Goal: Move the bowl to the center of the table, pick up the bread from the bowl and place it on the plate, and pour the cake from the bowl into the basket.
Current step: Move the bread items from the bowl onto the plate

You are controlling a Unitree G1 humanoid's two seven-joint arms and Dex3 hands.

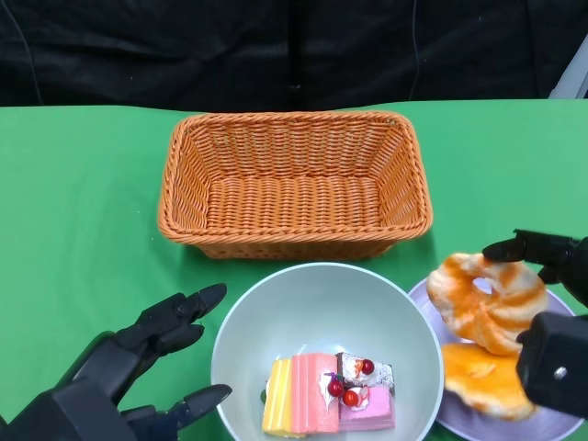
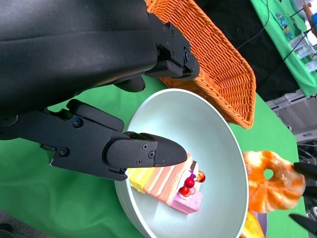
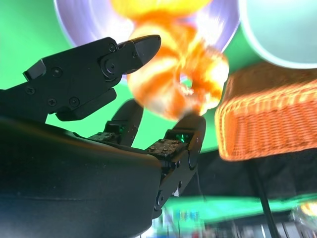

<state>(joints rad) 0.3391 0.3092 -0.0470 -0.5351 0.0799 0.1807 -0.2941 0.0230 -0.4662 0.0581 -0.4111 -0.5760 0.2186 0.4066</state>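
A pale green bowl (image 1: 241,317) stands at the near centre and holds a striped and pink cake (image 1: 329,395) topped with cherries. My right hand (image 1: 556,367) holds a ring-shaped orange bread (image 1: 482,299) between its fingers and thumb, just above the purple plate (image 1: 464,418). On that plate, to the right of the bowl, lies a second bread (image 1: 482,377). In the right wrist view the held bread (image 3: 173,84) sits between the fingertips. My left hand (image 1: 138,358) is open beside the bowl's left rim, not touching it. The left wrist view shows its fingers apart over the bowl (image 2: 198,124) and cake (image 2: 168,188).
An empty orange wicker basket (image 1: 294,121) stands just behind the bowl on the green table (image 1: 73,202). Black cloth hangs beyond the table's far edge. Green surface lies bare to the left of the basket and bowl.
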